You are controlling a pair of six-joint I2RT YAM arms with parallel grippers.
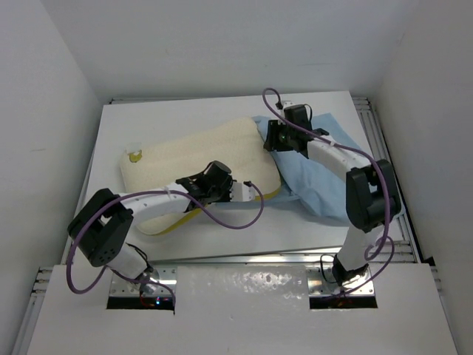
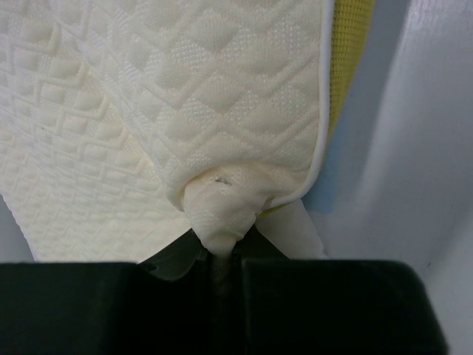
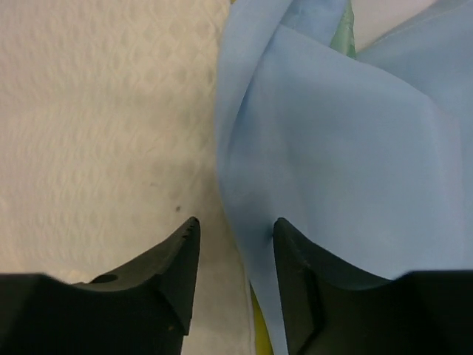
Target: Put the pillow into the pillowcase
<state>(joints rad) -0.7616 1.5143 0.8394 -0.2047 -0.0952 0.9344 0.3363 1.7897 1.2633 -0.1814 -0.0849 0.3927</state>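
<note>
Indoors, pillow (image 1: 194, 144) on white table (image 1: 185, 117), white walls (image 1: 222, 44)

Cream pillow (image 1: 199, 151), diamond-quilt pattern, yellow edge; pillowcase (image 1: 318, 181) lt blue w/ mint-green bit.

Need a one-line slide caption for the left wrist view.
Left gripper shut on a pinched fold of the cream quilted pillow, close to its yellow-banded edge.

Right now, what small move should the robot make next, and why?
Probably close the right fingers on the pillowcase: they stand open with its blue edge between them, while the left fingers pinch an edge of the pillow.
</note>
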